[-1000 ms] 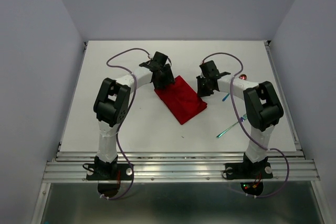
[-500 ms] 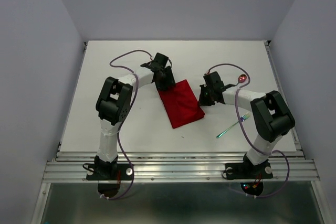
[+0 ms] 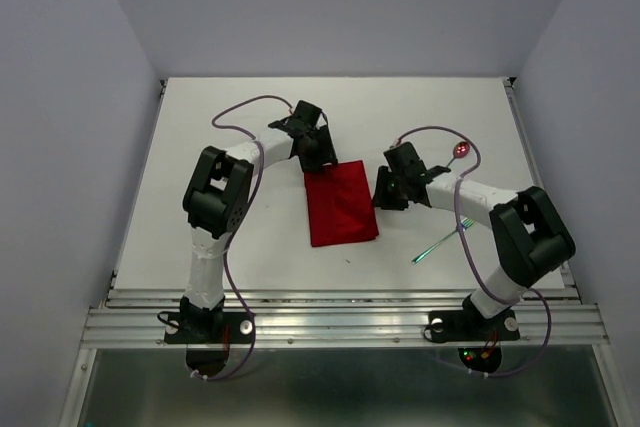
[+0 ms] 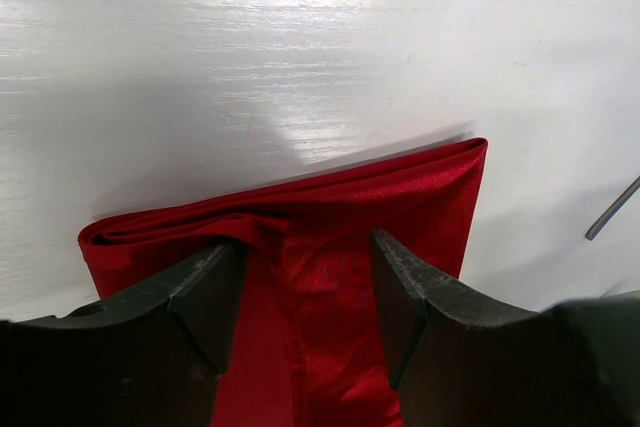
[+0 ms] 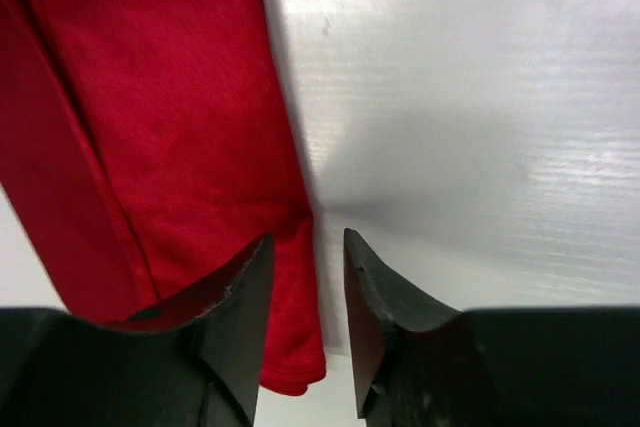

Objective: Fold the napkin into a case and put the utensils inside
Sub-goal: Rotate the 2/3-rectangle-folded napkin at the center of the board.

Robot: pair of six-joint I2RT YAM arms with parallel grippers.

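The napkin (image 3: 340,209) is lying as a folded red rectangle between the two claws, and the step in hand seems to be tightening that fold into a narrow case. The left claw (image 4: 305,292) is standing with its jaws well apart, straddling the cloth's far end. A raised ridge of fabric is running under the gap, and the folded edge is lying just ahead of the fingertips. The right claw (image 5: 305,272) is sitting with its jaws only narrowly apart, clamping nothing that shows. The napkin's long edge is running straight into that gap, with the bulk of the cloth lying to this claw's left and bare table (image 5: 480,127) to its right. Doing this well probably means bringing the right claw low enough to catch only the top layer at that edge and closing before lifting. Meanwhile the left claw should be pinning its end so the whole cloth is not sliding. The fork (image 3: 442,241) is lying to the right claw's right, nearer the arm's base. The spoon (image 3: 462,149) is lying to its right and farther out, so any sweep should be staying clear of both.
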